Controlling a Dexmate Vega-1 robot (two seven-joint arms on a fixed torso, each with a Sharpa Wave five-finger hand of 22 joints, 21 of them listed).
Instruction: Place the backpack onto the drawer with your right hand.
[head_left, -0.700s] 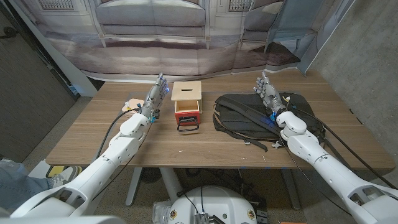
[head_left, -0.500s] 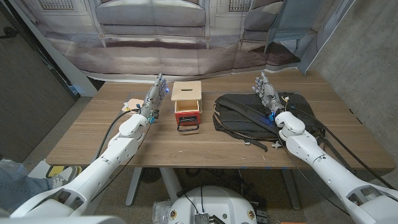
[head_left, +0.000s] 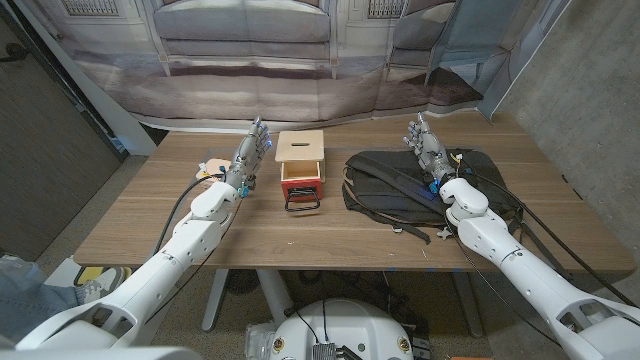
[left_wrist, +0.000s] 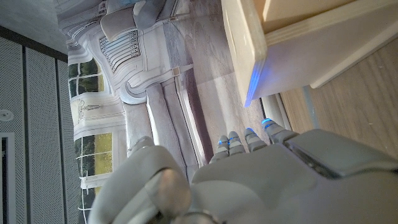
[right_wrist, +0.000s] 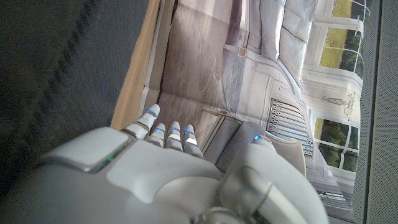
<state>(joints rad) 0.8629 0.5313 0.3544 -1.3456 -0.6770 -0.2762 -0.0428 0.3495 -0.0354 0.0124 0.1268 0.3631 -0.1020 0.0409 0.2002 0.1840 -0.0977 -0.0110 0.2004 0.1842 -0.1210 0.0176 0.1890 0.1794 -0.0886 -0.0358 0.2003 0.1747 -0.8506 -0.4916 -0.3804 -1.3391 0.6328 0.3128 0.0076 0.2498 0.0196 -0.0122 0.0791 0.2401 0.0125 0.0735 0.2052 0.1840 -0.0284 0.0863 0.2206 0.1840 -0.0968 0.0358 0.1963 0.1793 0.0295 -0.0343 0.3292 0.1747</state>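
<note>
A black backpack (head_left: 420, 185) lies flat on the right half of the wooden table, its straps trailing toward the front edge. My right hand (head_left: 427, 148) is held level over the backpack's far part, fingers straight and apart, holding nothing. In the right wrist view the backpack's dark fabric (right_wrist: 56, 68) lies beside my right hand (right_wrist: 168, 168). The small wooden drawer unit (head_left: 301, 162), with a red drawer pulled out, stands at the table's middle. My left hand (head_left: 250, 150) is held level just left of it, fingers apart and empty. The drawer's pale wood (left_wrist: 292, 37) shows in the left wrist view.
A small pale object (head_left: 212, 166) lies on the table left of my left arm. A printed backdrop (head_left: 300, 50) hangs behind the table's far edge. A concrete wall (head_left: 590, 90) rises on the right. Bare tabletop (head_left: 150, 215) stretches at the front left.
My right hand has shifted slightly toward the left over the backpack. The left hand, drawer and backpack have stayed in place.
</note>
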